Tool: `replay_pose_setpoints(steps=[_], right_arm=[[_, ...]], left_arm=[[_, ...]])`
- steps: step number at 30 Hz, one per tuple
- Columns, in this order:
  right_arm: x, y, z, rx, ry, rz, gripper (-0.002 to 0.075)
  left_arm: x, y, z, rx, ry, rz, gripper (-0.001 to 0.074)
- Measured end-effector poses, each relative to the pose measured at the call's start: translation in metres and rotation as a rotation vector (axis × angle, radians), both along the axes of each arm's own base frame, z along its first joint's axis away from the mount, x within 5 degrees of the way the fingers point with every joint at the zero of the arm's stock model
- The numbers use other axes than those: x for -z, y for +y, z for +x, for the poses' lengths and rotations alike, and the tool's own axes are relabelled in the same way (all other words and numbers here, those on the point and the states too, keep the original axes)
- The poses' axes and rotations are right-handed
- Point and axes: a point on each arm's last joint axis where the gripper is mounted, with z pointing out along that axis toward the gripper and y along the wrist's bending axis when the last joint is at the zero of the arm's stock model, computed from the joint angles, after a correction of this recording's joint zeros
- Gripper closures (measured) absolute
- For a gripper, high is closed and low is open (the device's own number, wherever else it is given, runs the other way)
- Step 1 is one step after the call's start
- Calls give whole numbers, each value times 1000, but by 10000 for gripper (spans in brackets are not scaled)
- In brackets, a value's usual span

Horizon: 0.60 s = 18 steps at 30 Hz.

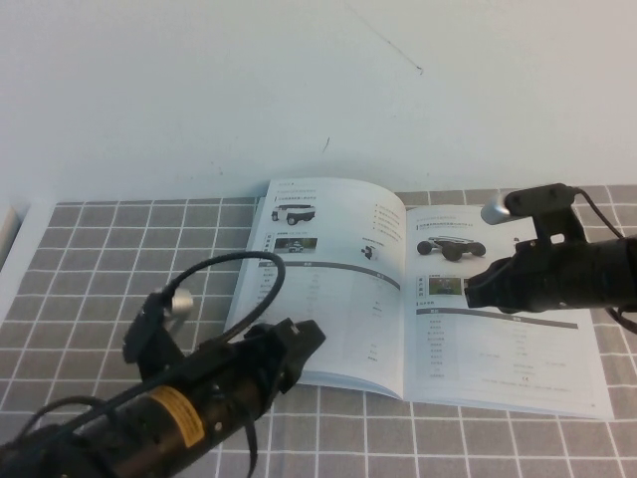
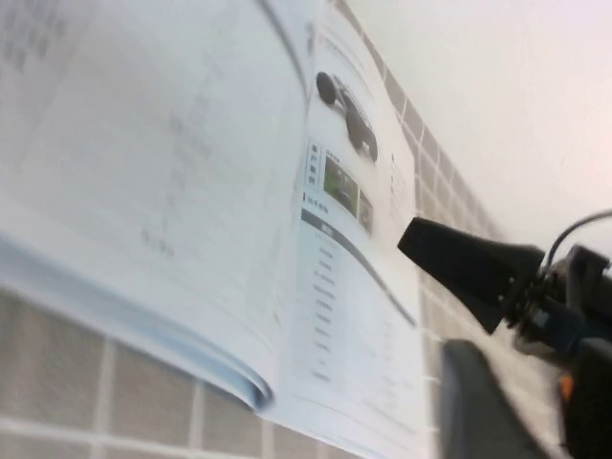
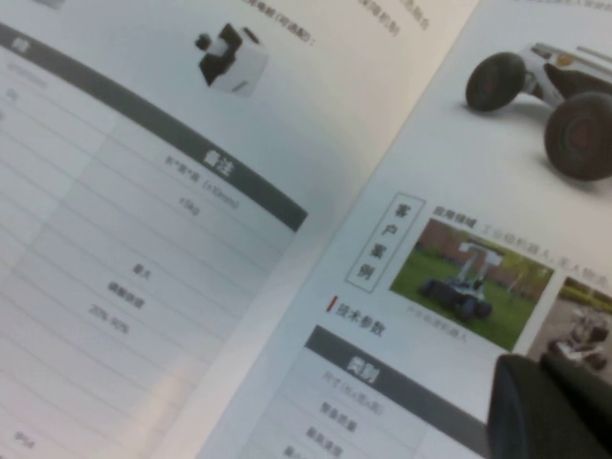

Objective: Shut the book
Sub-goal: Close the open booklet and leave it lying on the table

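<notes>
Overhead first: open book point(image 1: 338, 299) lying face up, its left half curved up off the surface, in the middle of a grey checked worktop point(image 1: 100, 259), spine pointing away from the robot. Left hand point(image 1: 294, 349) low at the near edge of the left page, touching it or just short; opening impossible to tell. Right hand point(image 1: 480, 284) over the right page close to the spine, tips seemingly pressed together, holding nothing. Probably best done this way: slip under the outer edge of one half, swing it up and over about the spine, and clear the other hand before the half lands. Then press down near the fore-edge, avoiding creased pages or a book dragged across the worktop.

From the left wrist: book point(image 2: 191, 172) seen along its near edge, with the right hand point(image 2: 459, 268) a dark wedge over the far page. No writing legible.

From the right wrist: right hand point(image 3: 550, 406) just above the print. Readable, with some doubt: vertical label "客户案例" point(image 3: 382, 239), heading "技术参数" point(image 3: 363, 320), and "备注" point(image 3: 218, 164) in a dark bar. Nearby, a picture of a big-wheeled rover point(image 3: 535, 96). No brand name legible.
</notes>
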Motion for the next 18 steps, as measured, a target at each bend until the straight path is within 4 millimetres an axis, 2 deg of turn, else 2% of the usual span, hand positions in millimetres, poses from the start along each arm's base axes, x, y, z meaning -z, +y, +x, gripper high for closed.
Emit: replay_pose_setpoints(steps=[3, 5, 8, 12, 18], right_arm=[[-1, 2, -1, -20, 7, 21, 729], [-1, 4, -2, -37, 13, 39, 729], [-2, 7, -4, -64, 22, 66, 729], [-3, 11, -7, -99, 34, 102, 729], [-3, 13, -11, -170, 40, 95, 729]], left_arm=[[-17, 23, 0, 36, -86, 159, 640], [-23, 39, 1, 49, -109, 284, 695], [-37, 59, 5, 75, -160, 479, 723], [-58, 66, 11, 170, -270, 671, 732], [-87, 63, 22, 365, -410, 722, 734]])
